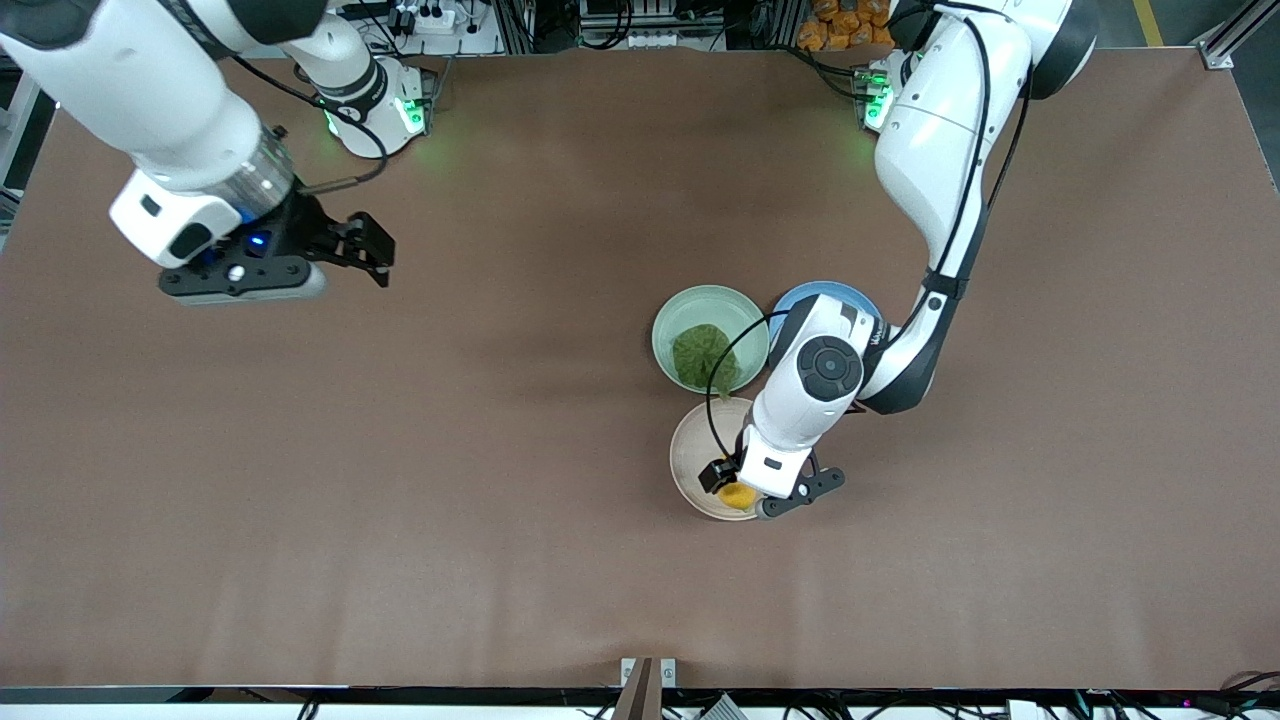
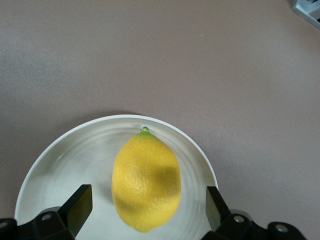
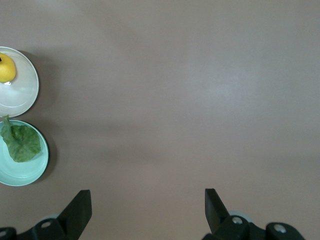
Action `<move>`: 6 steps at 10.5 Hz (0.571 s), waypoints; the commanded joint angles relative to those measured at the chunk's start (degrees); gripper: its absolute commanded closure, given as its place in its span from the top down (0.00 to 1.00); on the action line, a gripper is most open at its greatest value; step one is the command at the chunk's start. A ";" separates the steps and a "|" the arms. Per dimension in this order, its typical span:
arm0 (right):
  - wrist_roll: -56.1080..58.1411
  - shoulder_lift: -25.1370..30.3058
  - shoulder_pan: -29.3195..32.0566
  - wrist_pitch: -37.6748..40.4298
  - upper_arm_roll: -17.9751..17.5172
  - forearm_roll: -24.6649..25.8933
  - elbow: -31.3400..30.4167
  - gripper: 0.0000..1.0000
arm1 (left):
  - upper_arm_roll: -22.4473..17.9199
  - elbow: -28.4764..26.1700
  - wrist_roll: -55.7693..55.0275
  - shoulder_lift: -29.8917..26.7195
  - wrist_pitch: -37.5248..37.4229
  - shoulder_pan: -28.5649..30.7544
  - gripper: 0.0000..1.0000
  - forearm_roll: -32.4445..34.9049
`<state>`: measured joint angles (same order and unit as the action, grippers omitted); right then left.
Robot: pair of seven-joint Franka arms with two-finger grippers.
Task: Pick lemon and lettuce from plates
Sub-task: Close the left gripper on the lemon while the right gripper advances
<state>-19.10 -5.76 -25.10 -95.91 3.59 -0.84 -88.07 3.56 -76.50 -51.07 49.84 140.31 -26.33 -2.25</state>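
The yellow lemon point(image 1: 738, 496) lies on the beige-white plate point(image 1: 692, 455). My left gripper point(image 1: 745, 492) is low over that plate, open, with the lemon point(image 2: 146, 181) between its fingers point(image 2: 80, 206) but not touching either. The dark green lettuce point(image 1: 703, 356) lies on the mint green plate point(image 1: 680, 310), which is farther from the front camera than the beige-white plate. My right gripper point(image 1: 372, 247) is open and empty, up in the air over bare table at the right arm's end. Its wrist view shows the lemon point(image 3: 6, 68) and the lettuce point(image 3: 20, 141) far off.
A blue plate point(image 1: 812, 292) stands beside the mint green plate, toward the left arm's end, partly under the left arm. The brown table point(image 1: 400, 480) is bare elsewhere.
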 commanded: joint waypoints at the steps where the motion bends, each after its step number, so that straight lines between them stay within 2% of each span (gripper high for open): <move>1: -6.53 -1.97 -3.01 -1.81 0.36 0.22 0.80 1.00 | -1.01 1.62 -0.17 2.10 2.58 -0.92 1.00 -0.48; 6: -9.55 -4.17 -4.70 -3.14 0.36 0.14 0.89 1.00 | -1.01 1.36 0.27 3.86 3.47 -1.00 1.00 -0.39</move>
<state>-27.54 -8.85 -29.54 -98.72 3.62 -0.84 -88.06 3.48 -76.49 -51.06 52.48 143.18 -26.39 -2.25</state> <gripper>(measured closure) 0.000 0.000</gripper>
